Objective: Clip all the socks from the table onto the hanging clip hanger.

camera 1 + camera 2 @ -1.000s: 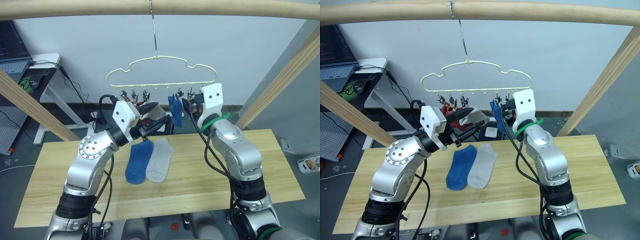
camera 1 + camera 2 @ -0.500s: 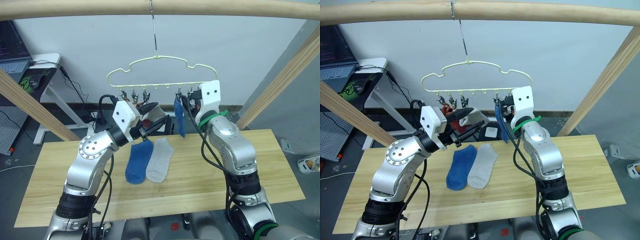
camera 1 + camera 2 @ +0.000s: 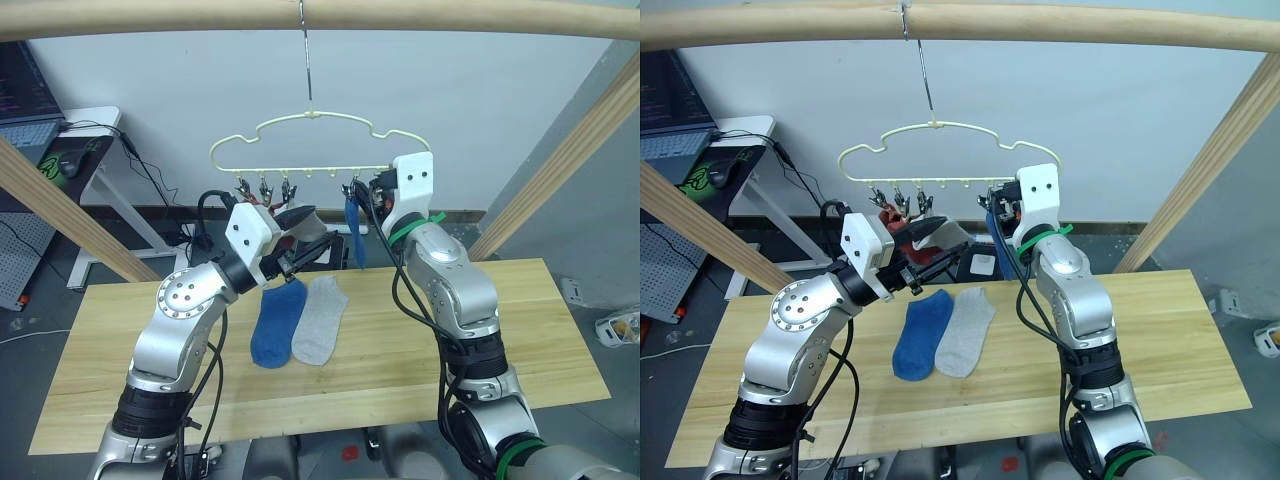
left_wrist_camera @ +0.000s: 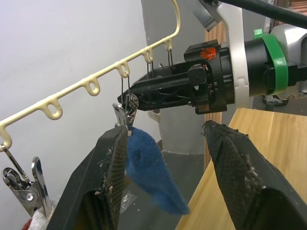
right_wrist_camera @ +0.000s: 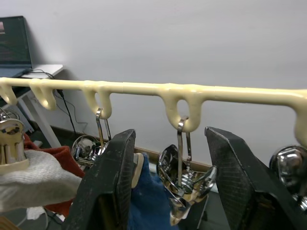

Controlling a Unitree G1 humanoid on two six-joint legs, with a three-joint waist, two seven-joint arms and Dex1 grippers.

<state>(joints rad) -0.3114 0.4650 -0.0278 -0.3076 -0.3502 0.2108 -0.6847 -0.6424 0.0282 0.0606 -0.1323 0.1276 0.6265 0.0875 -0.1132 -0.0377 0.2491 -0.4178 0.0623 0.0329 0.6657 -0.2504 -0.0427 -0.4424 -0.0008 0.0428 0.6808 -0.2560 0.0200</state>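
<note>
The pale yellow clip hanger [image 3: 312, 118] hangs by its hook from the pole. A blue sock [image 3: 354, 230] dangles from one of its clips [image 4: 125, 106]. Rust red socks [image 3: 268, 212] and a light grey one [image 5: 42, 179] hang from clips further left. On the table [image 3: 550, 330] a blue sock [image 3: 278, 322] and a light grey sock [image 3: 320, 318] lie side by side. My left gripper [image 3: 318, 232] is open just left of the hanging blue sock. My right gripper [image 3: 366, 193] is open at the clip row, with an empty clip [image 5: 184, 184] between its fingers.
A thick wooden pole [image 3: 450, 12] runs overhead, with slanted wooden beams on the left [image 3: 60, 210] and the right [image 3: 560, 160]. A small white desk [image 3: 85, 125] with a laptop stands at the back left. Both ends of the table are bare wood.
The blue sock, bunched at my right gripper a second ago, now hangs straight from its clip. My right gripper has shifted left and up along the clips. The hanger swung slightly left.
</note>
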